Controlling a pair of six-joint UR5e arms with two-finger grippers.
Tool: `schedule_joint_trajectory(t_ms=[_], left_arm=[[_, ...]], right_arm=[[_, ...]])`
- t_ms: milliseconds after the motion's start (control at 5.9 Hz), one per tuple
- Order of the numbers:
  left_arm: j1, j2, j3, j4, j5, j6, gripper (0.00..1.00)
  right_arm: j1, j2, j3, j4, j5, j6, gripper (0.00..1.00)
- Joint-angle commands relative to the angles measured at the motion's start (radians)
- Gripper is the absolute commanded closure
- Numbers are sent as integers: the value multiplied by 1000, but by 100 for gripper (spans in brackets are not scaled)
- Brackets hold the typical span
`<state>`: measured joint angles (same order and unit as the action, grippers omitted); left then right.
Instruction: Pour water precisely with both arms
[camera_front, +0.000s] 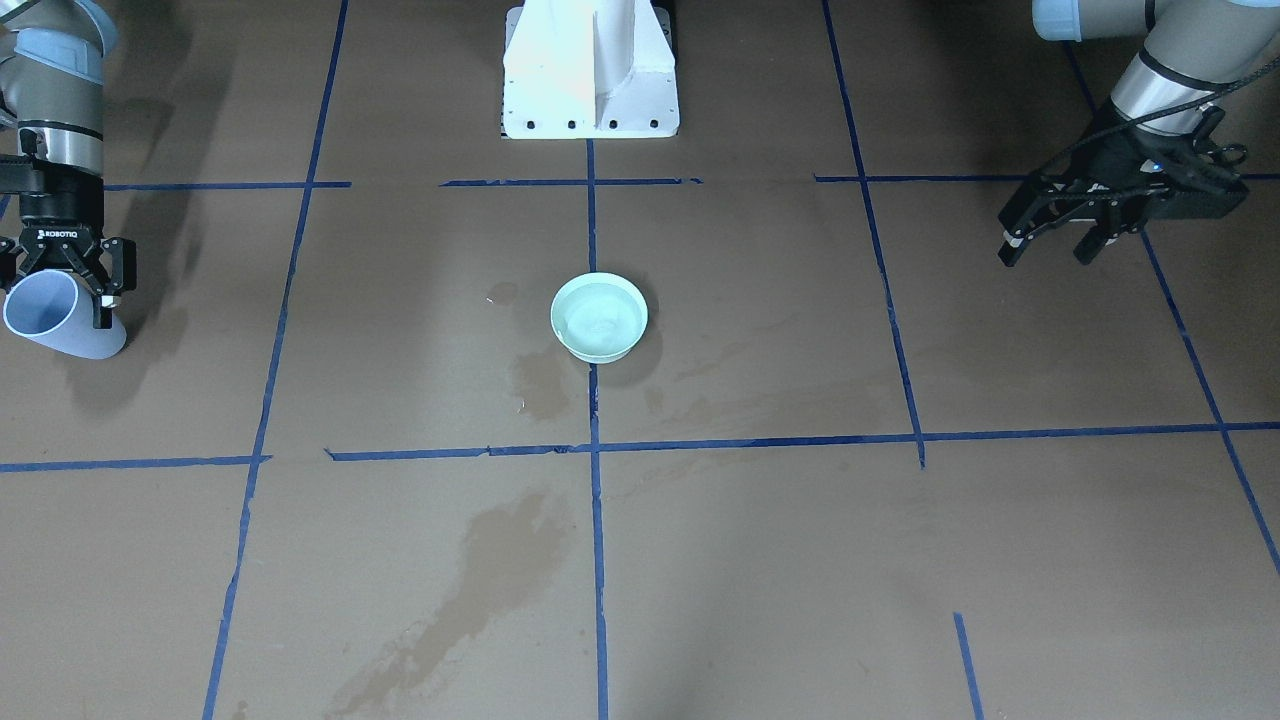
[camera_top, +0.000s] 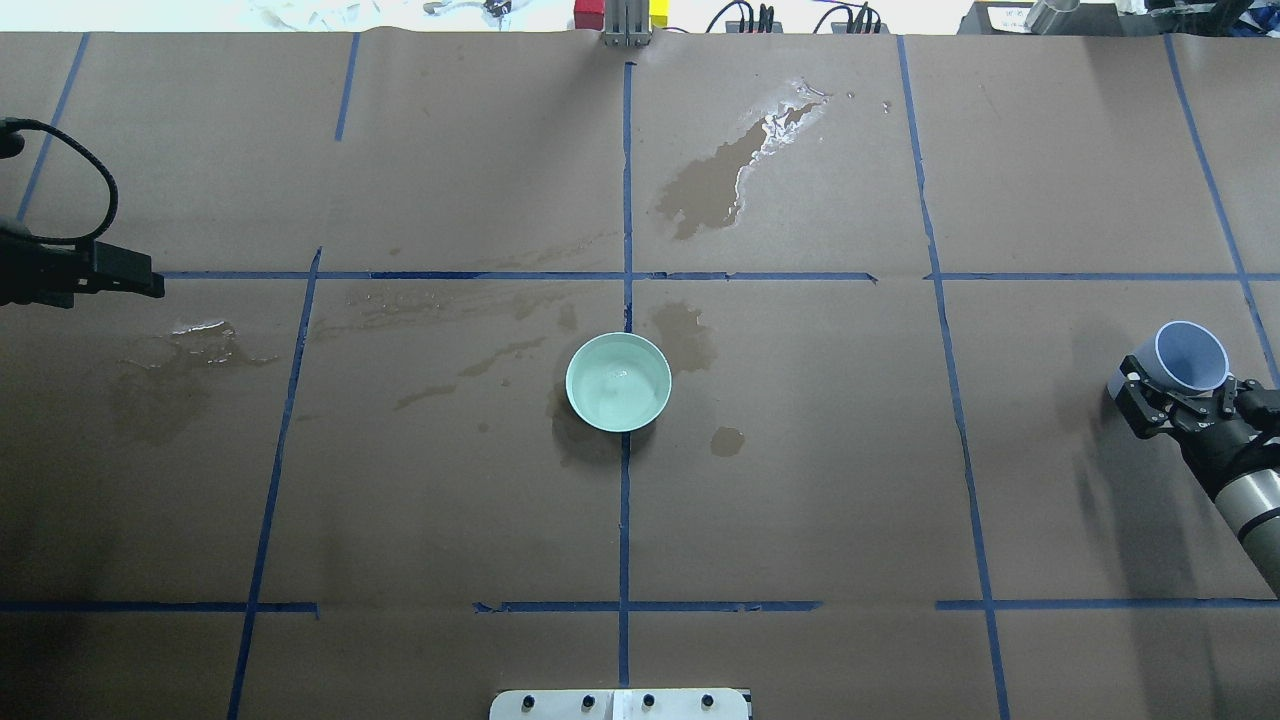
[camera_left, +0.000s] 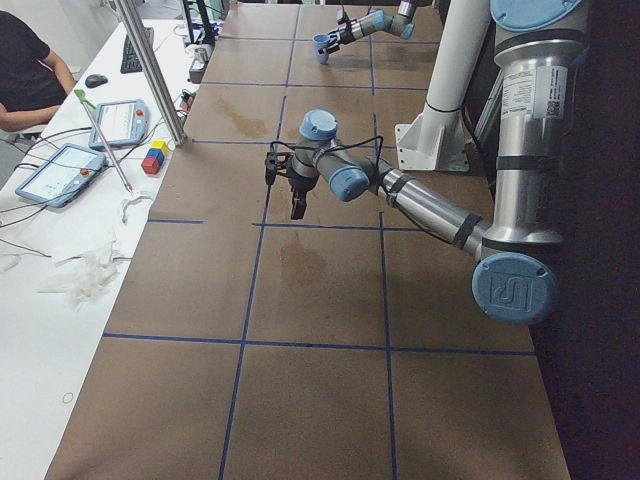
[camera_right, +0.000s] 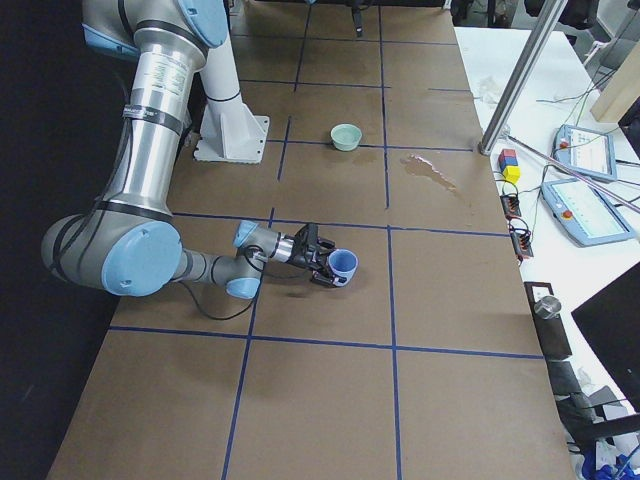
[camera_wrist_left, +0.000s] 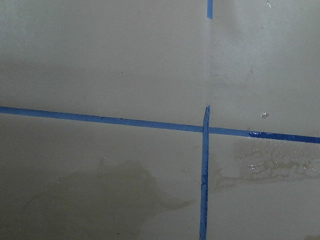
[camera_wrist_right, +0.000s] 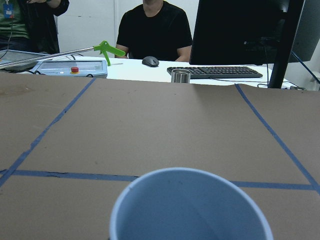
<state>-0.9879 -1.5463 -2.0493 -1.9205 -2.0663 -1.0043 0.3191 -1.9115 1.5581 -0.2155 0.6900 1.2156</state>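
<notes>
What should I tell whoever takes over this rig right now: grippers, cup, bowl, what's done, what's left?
Right gripper: shut on the blue cup, upright, far out on the robot's right; what shows of its inside looks empty.
Left gripper: open, empty, out on the left.
Bowl: centre of the paper, water in it.
Done: pour apparently made; spill patches around.
Left: probably set the cup down.
</notes>
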Motion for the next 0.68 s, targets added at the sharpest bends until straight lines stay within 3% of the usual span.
schedule_joint_trajectory(t_ms=[0, 169, 508], left_arm=[[0, 0, 0, 0, 0, 0, 0], [-2, 0, -3, 0, 0, 0, 0], [-2, 2, -9, 2, 0, 0, 0]], right_arm=[[-5, 0, 0, 1, -3, -1, 15], [-6, 0, 0, 1, -4, -1, 0], [-2, -4, 22, 1, -24, -25, 0]])
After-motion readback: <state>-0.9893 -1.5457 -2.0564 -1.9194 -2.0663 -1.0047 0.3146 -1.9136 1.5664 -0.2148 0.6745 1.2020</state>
